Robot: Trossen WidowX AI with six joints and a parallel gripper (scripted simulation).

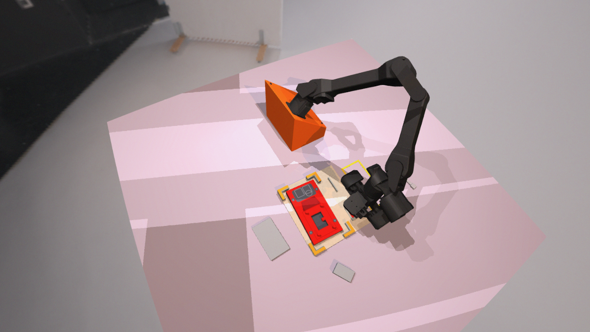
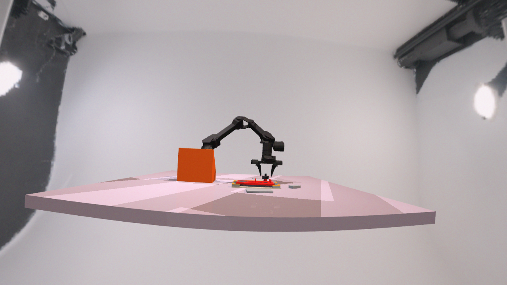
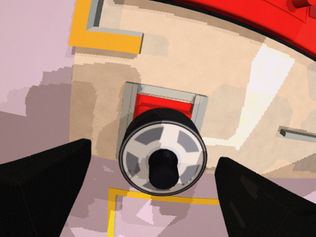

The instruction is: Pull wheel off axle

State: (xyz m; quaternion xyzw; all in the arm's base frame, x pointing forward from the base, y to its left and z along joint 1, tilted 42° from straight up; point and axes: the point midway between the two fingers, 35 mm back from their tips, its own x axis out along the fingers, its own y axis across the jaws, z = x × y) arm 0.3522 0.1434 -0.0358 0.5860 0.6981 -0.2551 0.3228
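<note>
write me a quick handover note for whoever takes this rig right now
End effector: open, holding nothing, its black fingers on either side of the wheel with gaps showing; touching nothing.
Grey spoked wheel with black tyre: on its upright black axle, above the small red base block on the tan mat.
Yellow-outlined marked area: beside the wheel, nothing in it.
Done: the approach only.
Left: lower around the wheel, close, pull it straight up off the axle, set it inside the yellow outline, open and back clear.
</note>
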